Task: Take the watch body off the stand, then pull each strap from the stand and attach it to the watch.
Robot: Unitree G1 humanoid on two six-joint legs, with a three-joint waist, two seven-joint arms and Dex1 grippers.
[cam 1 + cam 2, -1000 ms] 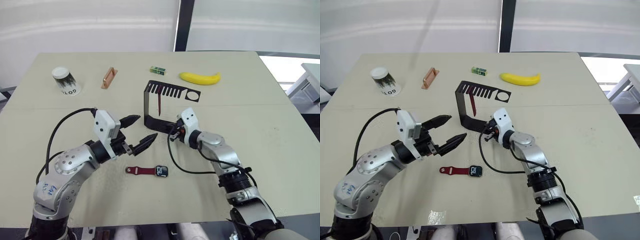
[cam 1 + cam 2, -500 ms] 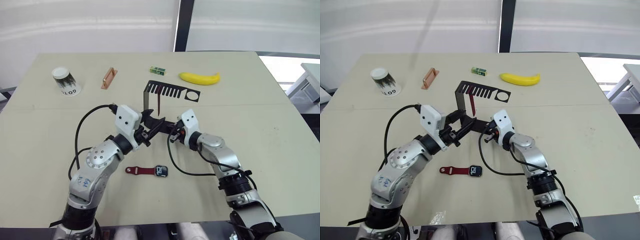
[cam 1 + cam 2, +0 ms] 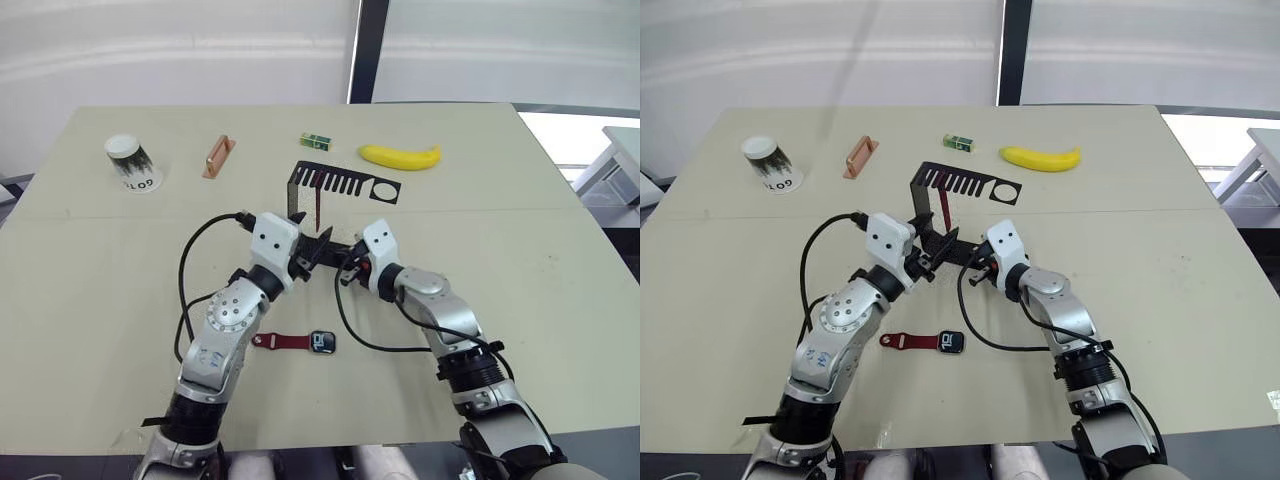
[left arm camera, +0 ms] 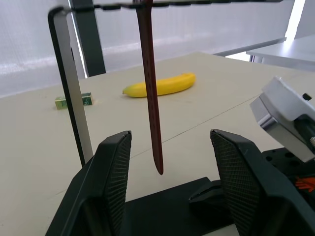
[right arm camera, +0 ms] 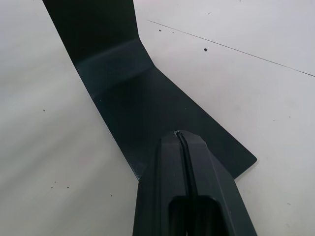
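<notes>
Strap (image 4: 149,93) hangs from stand (image 4: 69,98) | left hand (image 4: 170,191) open around it

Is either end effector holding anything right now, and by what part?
No. The left end effector is open around the hanging strap without touching it; the right end effector is shut, tips pressing on the stand's base plate.
</notes>
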